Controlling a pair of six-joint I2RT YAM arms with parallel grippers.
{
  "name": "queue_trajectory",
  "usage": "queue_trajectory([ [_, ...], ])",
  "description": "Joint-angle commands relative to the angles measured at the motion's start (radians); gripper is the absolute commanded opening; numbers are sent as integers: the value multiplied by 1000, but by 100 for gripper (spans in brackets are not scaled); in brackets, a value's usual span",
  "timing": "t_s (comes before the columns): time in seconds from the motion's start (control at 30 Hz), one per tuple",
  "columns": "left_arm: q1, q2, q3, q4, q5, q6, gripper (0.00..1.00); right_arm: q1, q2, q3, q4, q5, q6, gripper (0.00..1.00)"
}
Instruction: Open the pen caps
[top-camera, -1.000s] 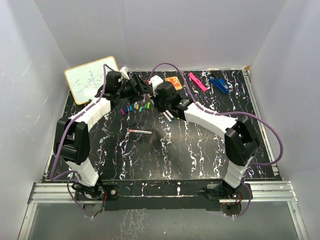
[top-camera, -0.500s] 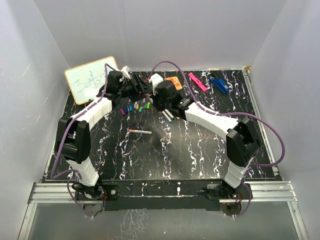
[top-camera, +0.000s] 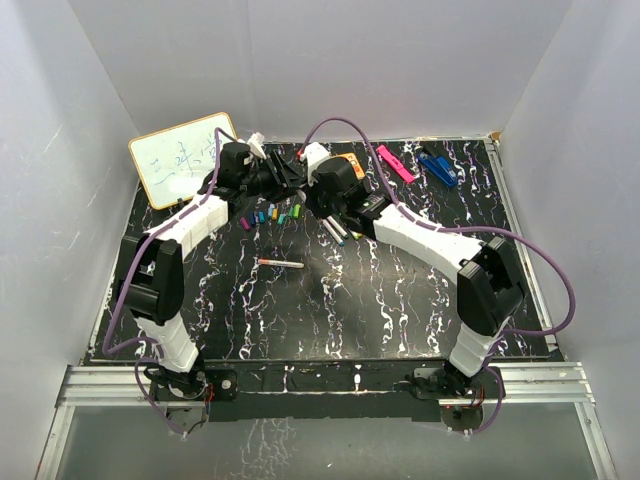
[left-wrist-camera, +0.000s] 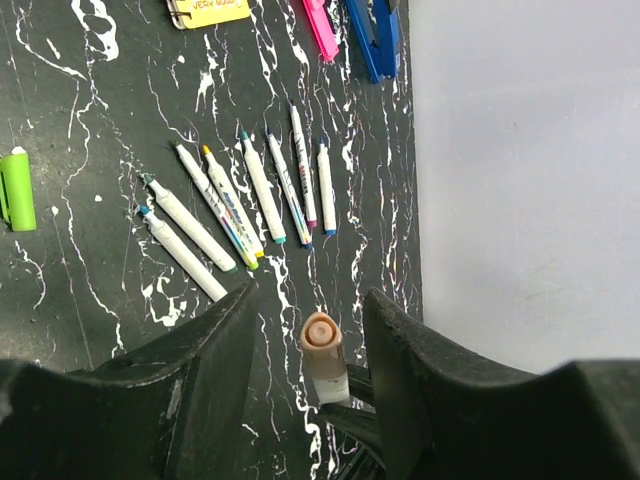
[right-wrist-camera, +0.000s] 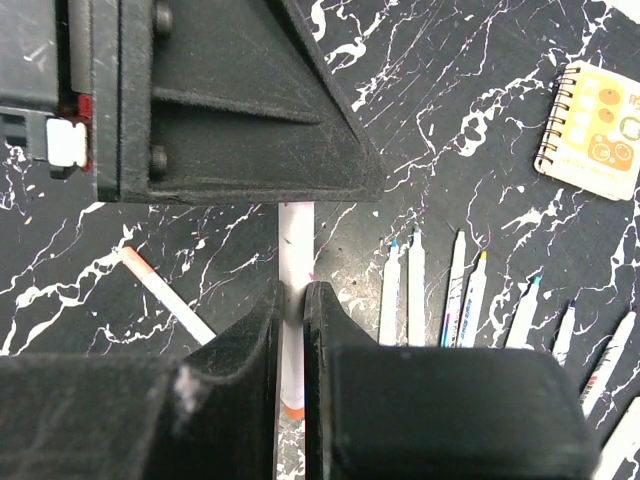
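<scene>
My right gripper (right-wrist-camera: 291, 292) is shut on a pale pen barrel (right-wrist-camera: 296, 235) and holds it above the table at the back centre (top-camera: 305, 186). The pen's pale orange cap (left-wrist-camera: 322, 335) stands between the open fingers (left-wrist-camera: 215, 370) of my left gripper (left-wrist-camera: 312, 293), with a gap on each side. The left gripper (top-camera: 283, 177) faces the right one. Several loose coloured caps (top-camera: 270, 214) lie on the table below them; a green cap (left-wrist-camera: 15, 190) shows in the left wrist view. Several uncapped pens (left-wrist-camera: 250, 200) lie in a row (right-wrist-camera: 465, 285). One capped pen (top-camera: 280, 263) lies apart (right-wrist-camera: 160, 290).
A small whiteboard (top-camera: 180, 158) leans at the back left. An orange notebook (top-camera: 350, 165), a pink bar (top-camera: 395, 163) and a dark-blue clip (top-camera: 438, 167) lie along the back edge. White walls enclose the black marbled table (top-camera: 380, 300).
Both wrists have shifted slightly to the right and drawn closer together. The right gripper stays shut on the pen.
</scene>
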Motion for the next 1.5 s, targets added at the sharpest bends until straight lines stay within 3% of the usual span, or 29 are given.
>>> queue_trajectory([
  [0.0,-8,5,40,42,27,-11,42,-5,-73,20,73,-13,13,0],
  [0.2,-10,7,42,54,28,-22,34,-6,-81,10,74,-17,10,0],
  [0.57,-10,3,51,65,15,-34,29,-10,-78,-16,66,-25,8,0],
  [1.0,-12,2,46,76,29,-45,0,-17,-81,-22,69,-24,12,0],
  [1.07,-11,3,46,78,28,-46,0,-17,-81,-20,70,-26,11,0],
  [1.1,-13,3,48,77,30,-46,0,-17,-81,-20,70,-27,13,9],
  [1.17,-13,3,53,76,31,-48,0,-18,-75,-15,66,-37,11,47],
  [1.27,-17,5,65,69,38,-45,0,-18,-71,-10,62,-36,12,69],
  [1.33,-23,5,70,69,41,-45,0,-18,-65,-6,60,-36,16,76],
  [1.47,-40,1,80,67,44,-44,0,-20,-45,10,57,-32,25,76],
])
